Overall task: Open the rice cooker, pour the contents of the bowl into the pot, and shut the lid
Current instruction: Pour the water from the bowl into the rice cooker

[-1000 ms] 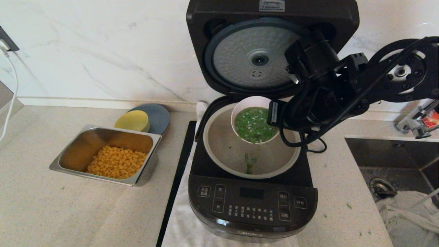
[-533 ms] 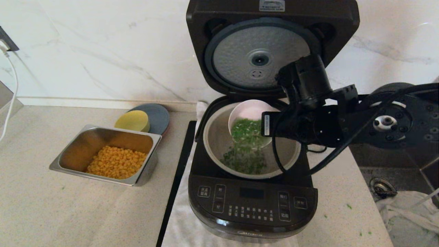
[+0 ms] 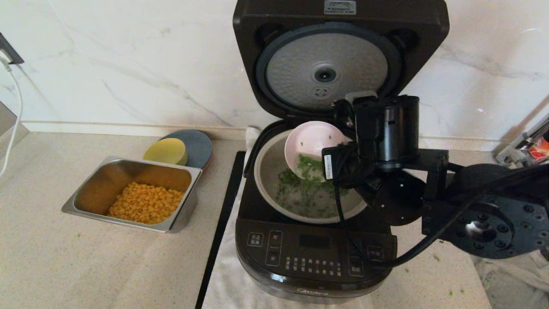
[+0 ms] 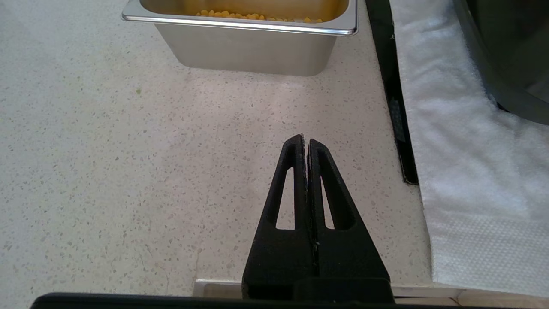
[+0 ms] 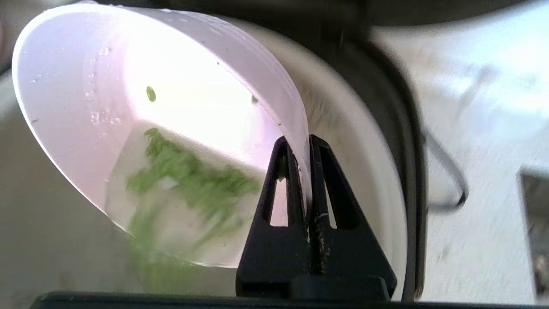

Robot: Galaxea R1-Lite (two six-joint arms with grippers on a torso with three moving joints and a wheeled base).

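The rice cooker (image 3: 315, 240) sits directly under the working arm, with its lid (image 3: 339, 56) standing upright behind and above the right gripper (image 3: 339, 161). The lid's dimpled silver underside faces forward, so the opening below is clear. The pot (image 3: 268, 180) lies just beneath the right gripper, its round mouth open upward.

The right gripper is pinched tight on the rim of the bowl (image 3: 311, 141). The right wrist view shows one finger inside the wall and one outside, with no gap beyond the thin rim. The bowl hangs off the gripper toward the robot's left, tipped steeply, and its mouth faces down and back toward the robot, into the pot. Its low edge is over the middle of the pot, well inside the pot's rim.

The green herbs (image 3: 306, 165) are mostly out. A clump clings at the bowl's lower lip just beside the fingers, and the rest lie scattered on the pot floor below. A few green flecks stick to the bowl's upper wall.

I judge the pour nearly finished. What matters next is that the lid stands just behind the right gripper, so that arm is the nearer one for closing it.

The left gripper (image 4: 305, 148) is parked with its fingers pressed together and empty, well off to the left over the counter (image 4: 128, 150). A steel tray (image 4: 253, 47) of corn lies ahead of it.
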